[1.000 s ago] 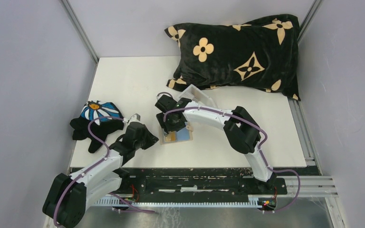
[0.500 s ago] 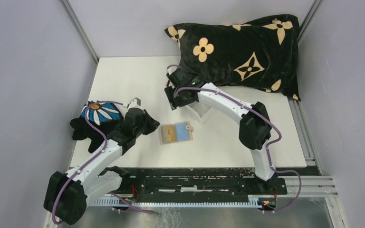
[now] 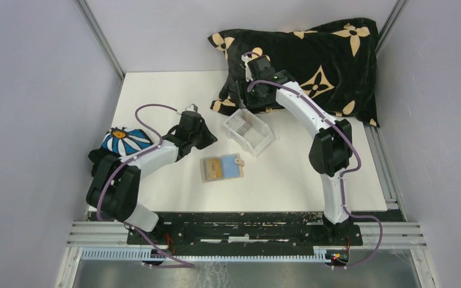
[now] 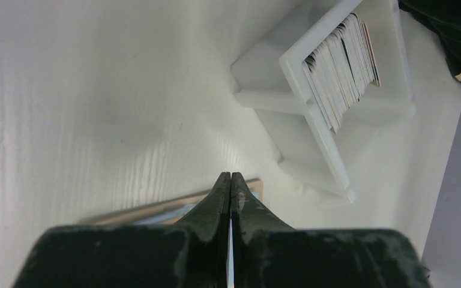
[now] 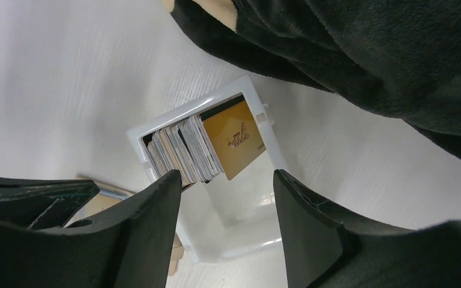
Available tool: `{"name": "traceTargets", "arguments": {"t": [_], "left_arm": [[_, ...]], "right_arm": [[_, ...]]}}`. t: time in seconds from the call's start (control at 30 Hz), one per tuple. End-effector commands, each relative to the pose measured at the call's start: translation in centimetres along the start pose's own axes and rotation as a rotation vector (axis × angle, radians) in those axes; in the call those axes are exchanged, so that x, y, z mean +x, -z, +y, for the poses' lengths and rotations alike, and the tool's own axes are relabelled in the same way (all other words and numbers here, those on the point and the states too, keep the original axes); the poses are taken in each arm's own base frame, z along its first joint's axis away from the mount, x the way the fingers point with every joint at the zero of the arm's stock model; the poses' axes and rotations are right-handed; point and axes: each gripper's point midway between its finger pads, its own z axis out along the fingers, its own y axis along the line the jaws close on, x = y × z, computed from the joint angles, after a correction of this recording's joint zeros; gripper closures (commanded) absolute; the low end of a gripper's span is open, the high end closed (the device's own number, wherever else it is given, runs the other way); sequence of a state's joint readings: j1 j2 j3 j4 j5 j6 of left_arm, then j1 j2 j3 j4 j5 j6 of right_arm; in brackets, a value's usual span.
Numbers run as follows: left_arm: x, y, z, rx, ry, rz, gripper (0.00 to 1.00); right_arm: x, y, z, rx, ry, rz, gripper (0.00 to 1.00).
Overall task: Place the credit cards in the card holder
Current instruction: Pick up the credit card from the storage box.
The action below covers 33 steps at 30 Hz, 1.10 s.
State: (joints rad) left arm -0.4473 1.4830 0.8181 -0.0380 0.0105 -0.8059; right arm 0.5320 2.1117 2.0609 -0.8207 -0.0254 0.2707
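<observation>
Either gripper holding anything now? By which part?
Nothing held: right gripper open, aimed at the clear box of cards; left gripper shut, empty.

Pillow (image 3: 336,48) close behind clear box (image 3: 249,133), bare table (image 3: 288,174) right of card holder (image 3: 221,168)

The left fingers (image 4: 219,201) hide most of the card holder (image 4: 162,210).

A white table (image 3: 156,96) stands in a booth of plain grey-lilac walls (image 3: 36,90), with slanted metal posts (image 3: 99,36) in the back corners. The light is soft and even. A black pillow (image 3: 336,54) with tan flowers lies at the table's far right. Aluminium rails (image 3: 390,180) run along the right side, and a black plate (image 3: 246,231) runs along the near edge.
</observation>
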Motion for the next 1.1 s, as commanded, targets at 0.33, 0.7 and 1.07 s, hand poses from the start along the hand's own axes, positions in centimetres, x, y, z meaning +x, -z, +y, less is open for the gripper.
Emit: {"name": "traceTargets", "arguments": {"t": [0.33,0.7,1.07], "left_arm": [[-1.6,-5.5,-4.8,0.109,0.015,0.041,0.96],[-1.9,-7.2,-5.3,0.106,0.008,0.059,0.96],[-3.3,-8.9,-6.7,0.113,-0.015,0.062,0.96]], "right_arm": [[-0.8,-4.1,1.3,-0.245,-0.045,0.033,0.37],[2.2,-6.3,0.9,-0.264,-0.068,0.106,0.37],[4.2,-7.1,-0.2,-0.25,-0.09,0.142,0.37]]}}
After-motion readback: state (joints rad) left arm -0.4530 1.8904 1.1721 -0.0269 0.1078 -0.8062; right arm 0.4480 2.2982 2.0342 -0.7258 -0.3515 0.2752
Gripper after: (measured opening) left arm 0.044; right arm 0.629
